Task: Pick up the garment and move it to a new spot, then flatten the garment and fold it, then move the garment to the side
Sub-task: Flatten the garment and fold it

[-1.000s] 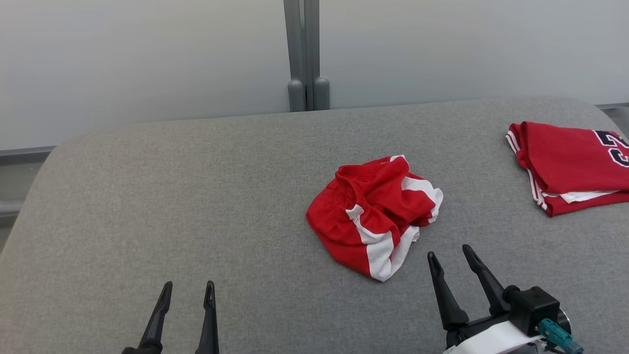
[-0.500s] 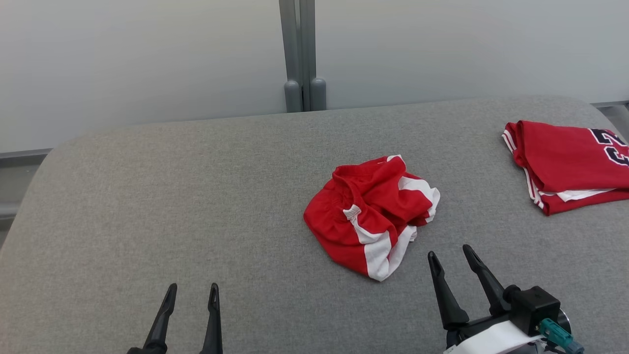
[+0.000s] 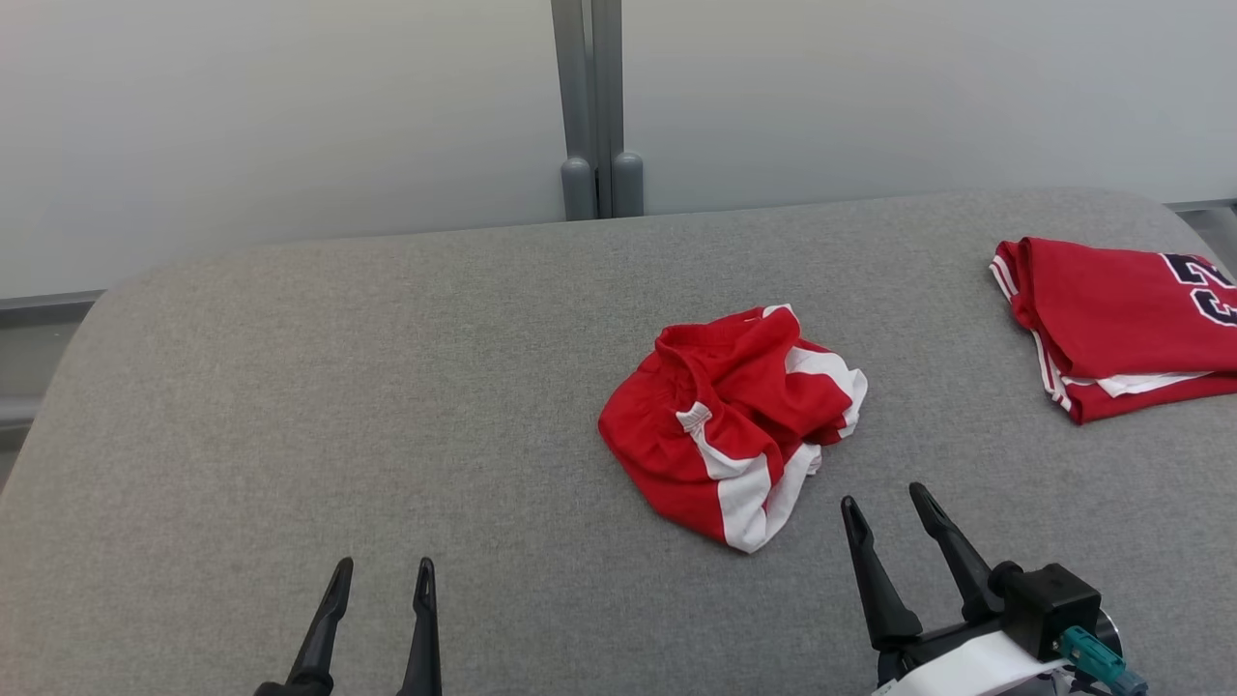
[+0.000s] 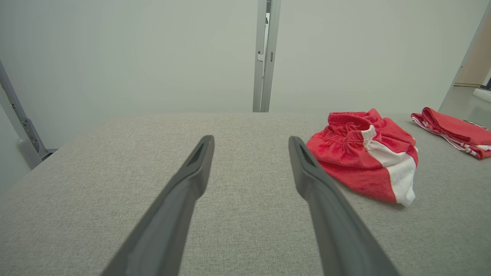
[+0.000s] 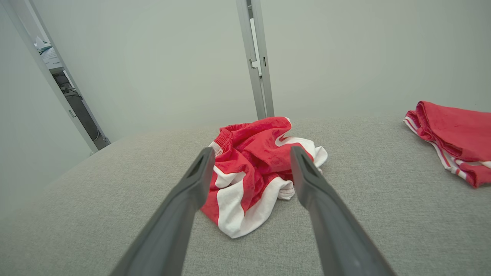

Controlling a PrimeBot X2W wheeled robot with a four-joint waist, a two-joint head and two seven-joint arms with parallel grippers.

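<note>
**Left claw [image 3: 385, 563] nudged toward 3 o'clock; shorts [image 3: 733, 425] unheld**

We see both claws spread wide and empty over the grey table [image 3: 387, 387]. Crumpled red-and-white shorts lie at 11 o'clock from our right claw [image 3: 882, 494], near but apart. A folded red jersey [image 3: 1121, 319] rests at 2 o'clock.

Looks like a lab or test room: a grey fabric-covered worktop [image 3: 290, 435] stands against plain pale partition panels [image 3: 271, 116] joined by a grey metal post [image 3: 591, 97]

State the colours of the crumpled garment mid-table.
Red with white stripes; right wrist view shows it best.
</note>
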